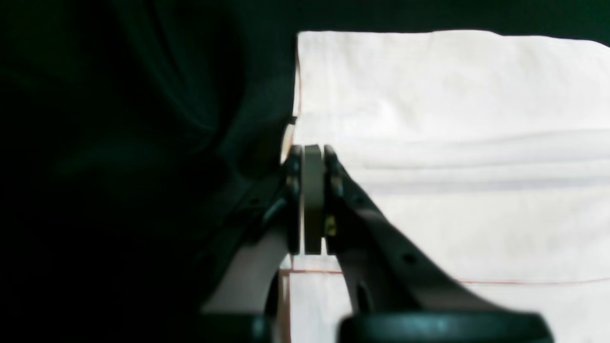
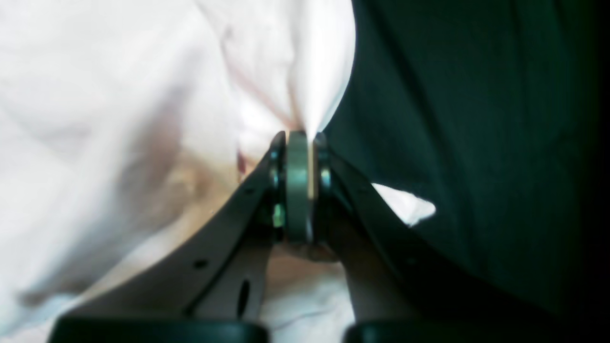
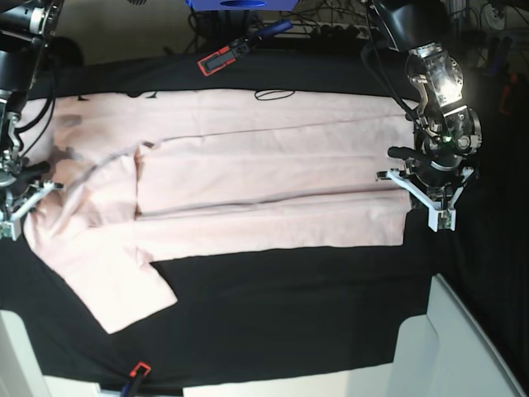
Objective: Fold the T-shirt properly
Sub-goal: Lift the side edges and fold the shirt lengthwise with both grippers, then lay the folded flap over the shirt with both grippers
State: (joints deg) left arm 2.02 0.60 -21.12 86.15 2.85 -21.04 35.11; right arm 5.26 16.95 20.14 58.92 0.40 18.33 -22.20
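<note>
- Base view, far left: right claw point(image 3: 18, 205) at the pale pink T-shirt point(image 3: 248, 190), over its left edge by the sleeve; jaws too small here to judge.
- Right wrist view: right claw point(image 2: 299, 138) pressed together, a pinch of shirt fabric caught at the tips, cloth rising from the jaws in a gathered peak.
- Same view: shirt filling the left half, black tablecloth point(image 2: 476, 143) on the right; a small white scrap of fabric showing just beyond the right jaw.
- Base view, middle: T-shirt spread across the desk, long side folded inward, one sleeve splayed toward the lower left; bare black cloth point(image 3: 289, 314) wide below the shirt's lower edge.
- Top edge: a red-and-black tool point(image 3: 223, 56) and a blue object point(image 3: 240, 4), both off the shirt, the blue one cut by the frame.
- Base view, right: left claw point(image 3: 438, 217) just beyond the shirt's right end, over black cloth.
- Left wrist view: left claw point(image 1: 312, 152) closed, tips at the shirt's edge; thin fabric possibly caught, hard to tell.
- Left half of that view nearly black, folds barely legible.
</note>
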